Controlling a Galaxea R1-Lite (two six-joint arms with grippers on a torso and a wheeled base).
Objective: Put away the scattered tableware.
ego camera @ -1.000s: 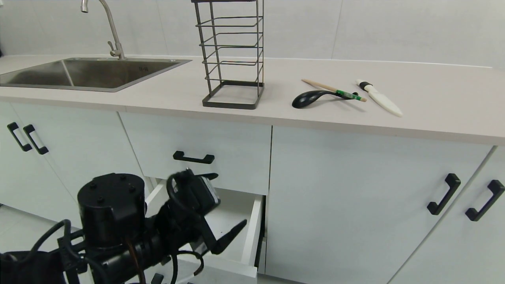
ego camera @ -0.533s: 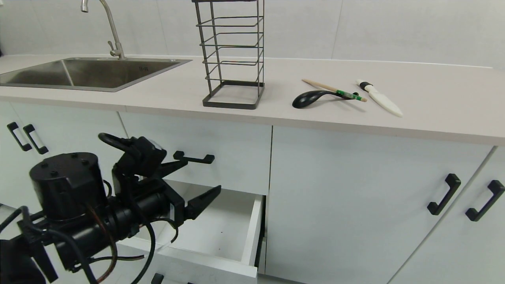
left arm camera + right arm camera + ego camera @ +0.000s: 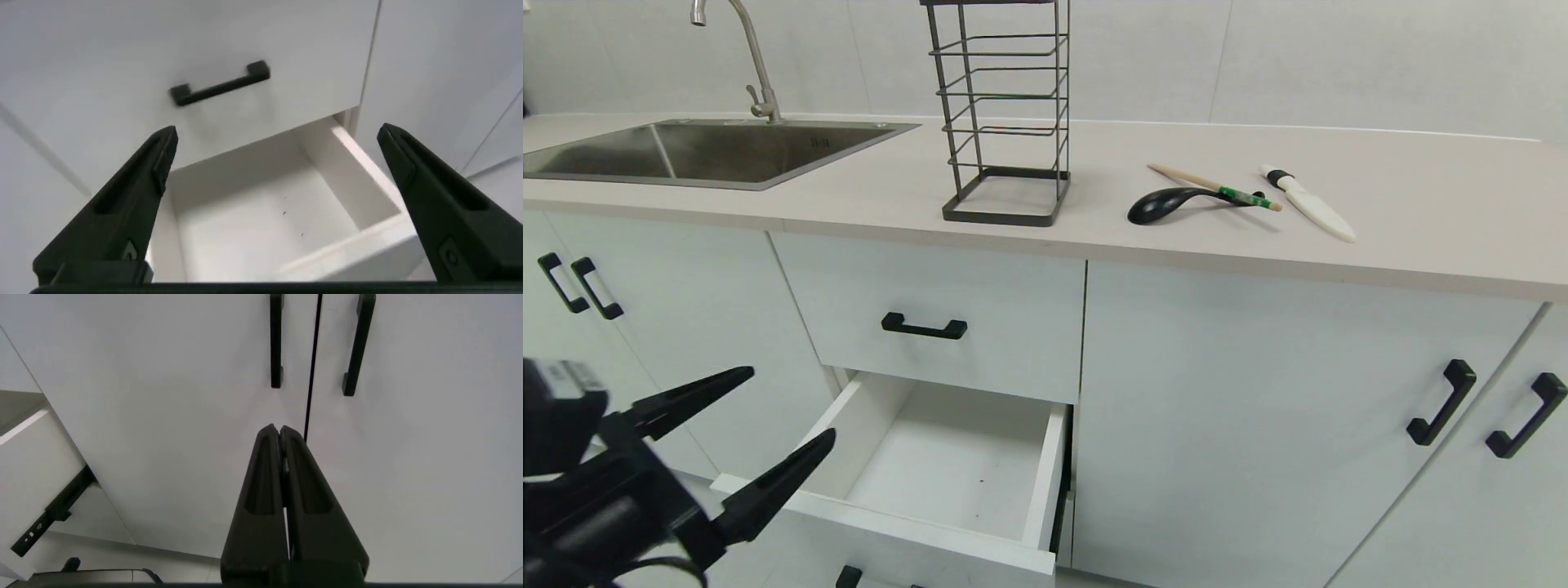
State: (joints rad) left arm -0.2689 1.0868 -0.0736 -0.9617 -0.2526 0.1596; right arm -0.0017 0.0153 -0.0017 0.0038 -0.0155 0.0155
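– Although the lower drawer (image 3: 947, 482) stands pulled out and bare inside, nothing has gone into it yet, has it?
– Nothing that I can see. All the pieces lie on the bench (image 3: 1421, 204), off to the right of the wire rack (image 3: 1005, 114): the black spoon (image 3: 1164, 204), a wooden chopstick (image 3: 1213, 186) lying against its handle (one or a pair, I can't tell), and the white knife (image 3: 1311, 204) just beside them
– So the opening is done and all the putting away is left?
– That's how I read it. The left end effector (image 3: 792, 402) hangs low before the cupboards, to the left of the drawer, fingers spread wide with nothing between them
– And the other arm?
– The right end effector (image 3: 280, 433) is pinched fully together, nothing in it, pointed at a cupboard door near two black handles (image 3: 276, 339)
– Both far from the cutlery, then
– Well apart, yes. Each piece has to come off the bench and go down into the drawer. Since spoon and chopstick touch, I'd guess lifting one may nudge the other. After that the drawer presumably wants pushing shut
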